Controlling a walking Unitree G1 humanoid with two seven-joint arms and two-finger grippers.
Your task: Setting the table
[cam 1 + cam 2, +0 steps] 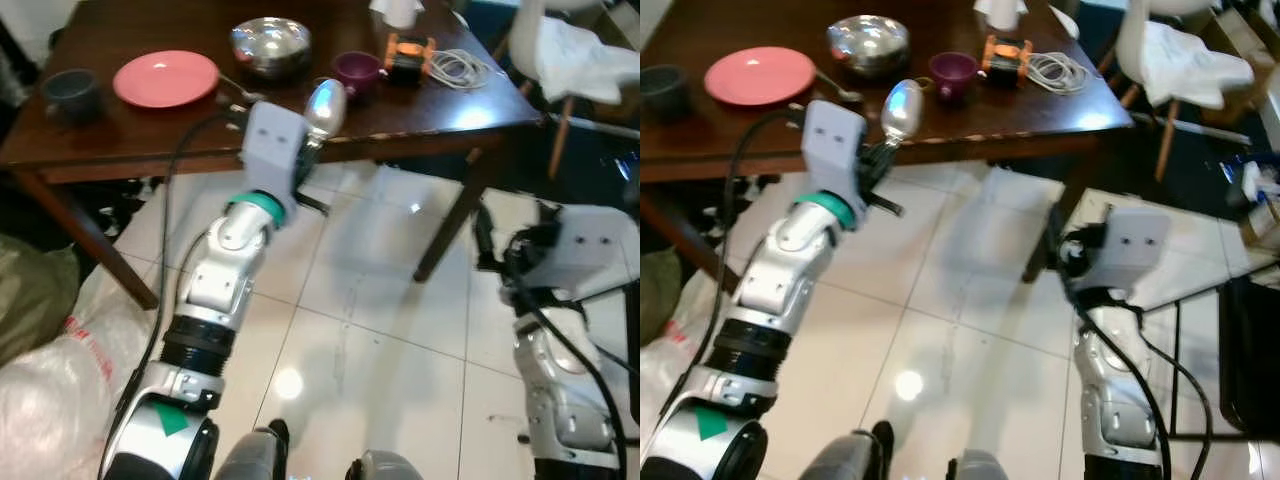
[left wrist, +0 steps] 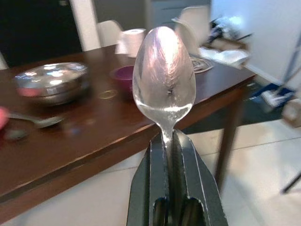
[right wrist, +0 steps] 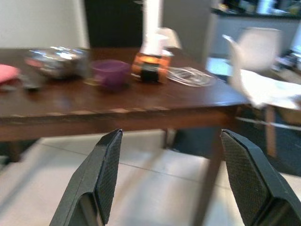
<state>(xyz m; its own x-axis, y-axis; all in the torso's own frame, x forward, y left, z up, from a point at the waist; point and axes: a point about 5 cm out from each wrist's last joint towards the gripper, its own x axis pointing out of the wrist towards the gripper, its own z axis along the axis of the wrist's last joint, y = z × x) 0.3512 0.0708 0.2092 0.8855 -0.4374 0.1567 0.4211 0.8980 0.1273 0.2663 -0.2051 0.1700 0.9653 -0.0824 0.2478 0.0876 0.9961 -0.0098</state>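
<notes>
Head camera first: the left gripper (image 1: pixel 312 135) is raised at the near edge of the dark wooden table (image 1: pixel 150 135), fingers clamped on the handle of a big shiny metal spoon (image 1: pixel 325 106) whose bowl sticks up over the tabletop. On the table sit a round pink plate (image 1: pixel 165 78), a dark grey cup (image 1: pixel 71 94), a polished steel bowl (image 1: pixel 271 44), a small purple bowl (image 1: pixel 356 70) and a coiled white cable (image 1: pixel 457 68). The right gripper (image 1: pixel 1058 240) hangs low beside the table leg, over the white tiled floor (image 1: pixel 380 300).

Left wrist view: spoon pinched upright between the two black fingers (image 2: pixel 146 188).

Right wrist view: fingers (image 3: pixel 101 176) spread wide apart, nothing between them, facing the table edge.
</notes>
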